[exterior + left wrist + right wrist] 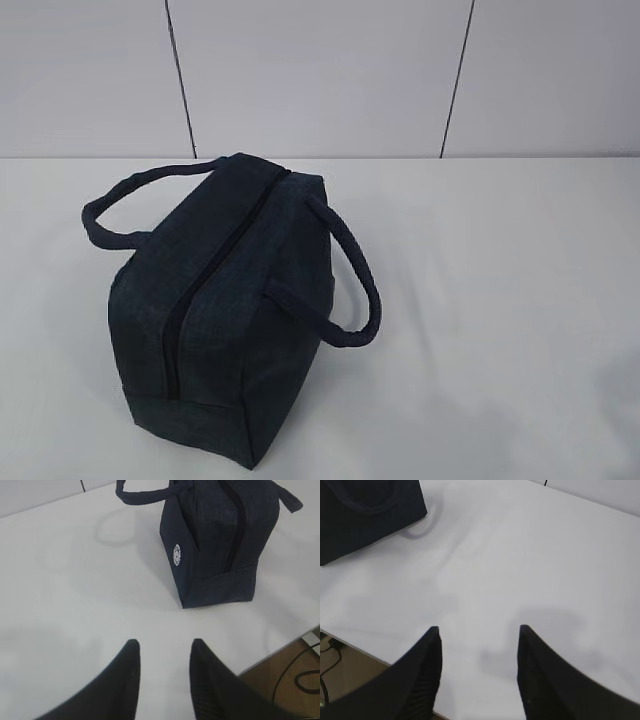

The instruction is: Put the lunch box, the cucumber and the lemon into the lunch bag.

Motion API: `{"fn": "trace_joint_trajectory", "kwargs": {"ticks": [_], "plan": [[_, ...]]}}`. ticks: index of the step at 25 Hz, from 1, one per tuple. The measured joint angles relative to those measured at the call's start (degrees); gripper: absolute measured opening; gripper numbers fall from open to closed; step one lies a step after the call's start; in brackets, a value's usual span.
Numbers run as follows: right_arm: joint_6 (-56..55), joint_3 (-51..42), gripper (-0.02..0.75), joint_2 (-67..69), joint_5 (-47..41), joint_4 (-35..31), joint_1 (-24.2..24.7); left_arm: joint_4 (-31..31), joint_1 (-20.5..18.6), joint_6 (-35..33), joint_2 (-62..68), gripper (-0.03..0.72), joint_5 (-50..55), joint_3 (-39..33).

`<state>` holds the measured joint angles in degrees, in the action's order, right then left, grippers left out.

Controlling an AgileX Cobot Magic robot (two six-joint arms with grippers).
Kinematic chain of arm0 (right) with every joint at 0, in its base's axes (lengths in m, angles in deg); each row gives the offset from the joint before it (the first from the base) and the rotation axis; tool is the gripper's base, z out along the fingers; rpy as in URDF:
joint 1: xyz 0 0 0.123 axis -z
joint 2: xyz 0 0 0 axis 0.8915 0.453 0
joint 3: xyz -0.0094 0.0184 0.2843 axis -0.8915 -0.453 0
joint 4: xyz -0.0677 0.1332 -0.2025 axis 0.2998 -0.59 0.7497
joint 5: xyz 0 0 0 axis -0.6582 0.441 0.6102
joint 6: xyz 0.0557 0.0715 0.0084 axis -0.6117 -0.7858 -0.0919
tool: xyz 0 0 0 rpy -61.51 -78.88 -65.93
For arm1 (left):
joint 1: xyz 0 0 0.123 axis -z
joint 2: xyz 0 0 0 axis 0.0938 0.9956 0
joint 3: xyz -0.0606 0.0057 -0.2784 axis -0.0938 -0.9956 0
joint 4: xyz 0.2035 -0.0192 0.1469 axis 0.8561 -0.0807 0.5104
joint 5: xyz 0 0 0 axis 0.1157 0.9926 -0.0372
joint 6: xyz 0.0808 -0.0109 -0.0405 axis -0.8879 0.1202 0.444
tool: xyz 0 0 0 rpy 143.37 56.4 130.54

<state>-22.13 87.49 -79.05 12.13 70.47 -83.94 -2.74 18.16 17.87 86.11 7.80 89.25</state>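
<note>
The dark navy lunch bag (225, 300) stands on the white table, left of centre in the exterior view, its top zipper shut and both loop handles hanging outward. It also shows in the left wrist view as the lunch bag (220, 540), far ahead and to the right of my left gripper (164, 642), which is open over bare table with nothing between its fingers. My right gripper (479, 629) is open too, above bare table, with a corner of the lunch bag (365, 515) at the upper left. The lunch box, the cucumber and the lemon are out of view. Neither arm appears in the exterior view.
The white table (500, 300) runs to a grey panelled wall (320, 70) at the back. Its near edge (280, 652) shows in the left wrist view with a wooden floor and a black cable (305, 680) below. In the right wrist view the table edge (355, 647) lies at the lower left.
</note>
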Motion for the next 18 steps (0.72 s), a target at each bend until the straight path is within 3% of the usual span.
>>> {"fn": "trace_joint_trajectory", "kwargs": {"ticks": [13, 18], "plan": [[-0.1, 0.0, 0.356, 0.0, 0.1, 0.1, 0.0, 0.1, -0.1, 0.0, 0.0, 0.243, -0.6, -0.1], [-0.1, 0.0, 0.356, 0.0, 0.1, 0.1, 1.4, 0.1, -4.8, 0.0, 0.0, 0.243, -0.6, -0.1]]}}
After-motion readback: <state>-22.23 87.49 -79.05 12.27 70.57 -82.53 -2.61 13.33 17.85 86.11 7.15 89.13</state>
